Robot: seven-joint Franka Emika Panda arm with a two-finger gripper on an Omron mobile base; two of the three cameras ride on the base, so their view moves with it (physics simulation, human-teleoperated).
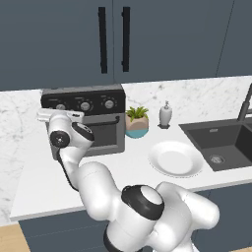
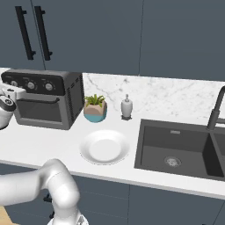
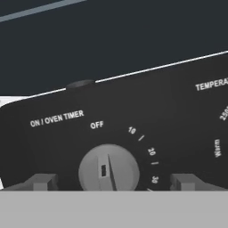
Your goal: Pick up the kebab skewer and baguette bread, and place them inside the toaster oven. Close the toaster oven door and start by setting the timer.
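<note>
Timer knob (image 3: pixel 108 173) on toaster oven (image 1: pixel 98 125), pointer at OFF, centred between wide-apart fingertips (image 3: pixel 42 182) of gripper (image 3: pixel 111 183), clamped on nothing. Lined up that way probably for pinching and turning. Oven door (image 1: pixel 101 132) shut, back-left on counter (image 1: pixel 44 192). Plant pot (image 1: pixel 137 123) just beside oven; plate (image 1: pixel 175 159) and sink (image 1: pixel 221 142) further right. Skewer and bread not seen, presumably inside.

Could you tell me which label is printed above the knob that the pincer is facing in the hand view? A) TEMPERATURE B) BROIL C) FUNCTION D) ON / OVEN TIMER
D: in the hand view the open pincer straddles a silver knob on the toaster oven, and the words ON / OVEN TIMER, with OFF and minute marks, sit on the black panel above it.
</note>
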